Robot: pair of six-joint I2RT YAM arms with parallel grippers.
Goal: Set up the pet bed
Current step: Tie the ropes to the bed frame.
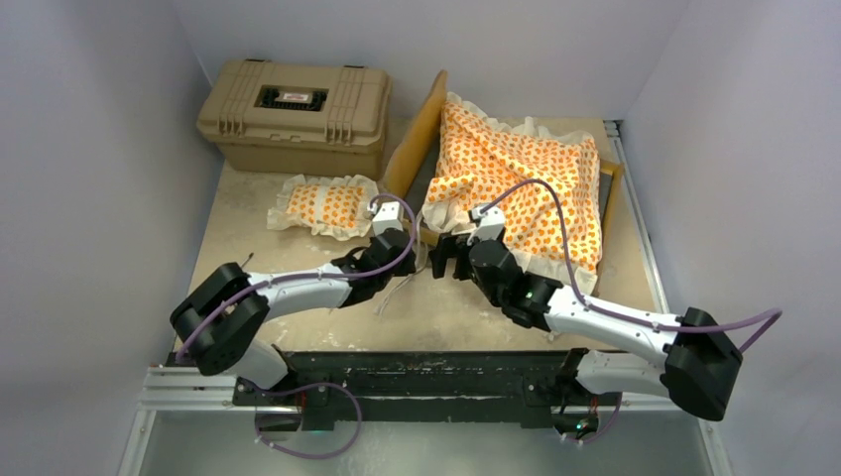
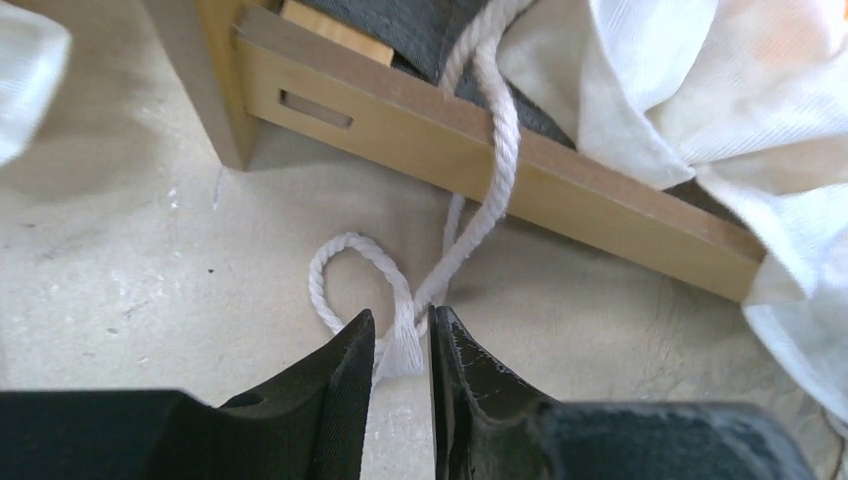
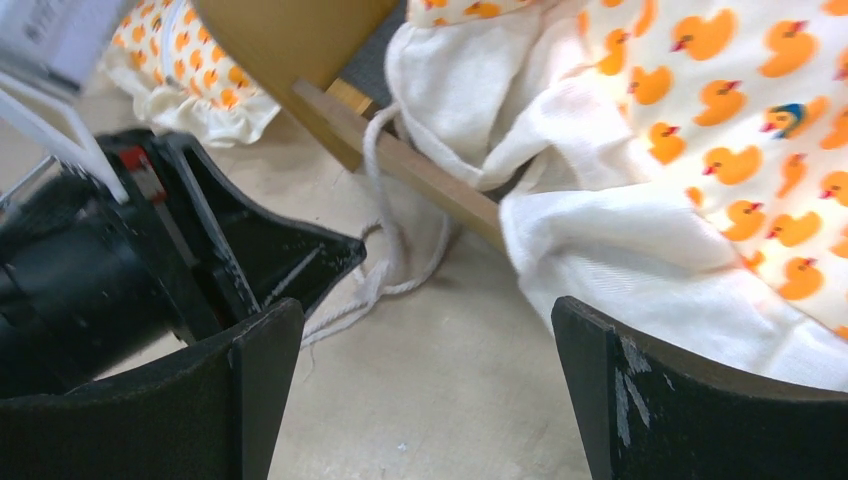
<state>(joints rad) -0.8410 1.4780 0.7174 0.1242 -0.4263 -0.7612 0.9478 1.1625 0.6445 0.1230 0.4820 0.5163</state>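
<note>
Where it ends, cord [image 2: 500,140] (twisted, white) frays.

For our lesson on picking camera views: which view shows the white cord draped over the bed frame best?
Left wrist: the white cord runs sharp over the frame rail, its frayed end between the left fingers. Right wrist shows it smaller, looping on the table; top external shows only thin strands.
</note>
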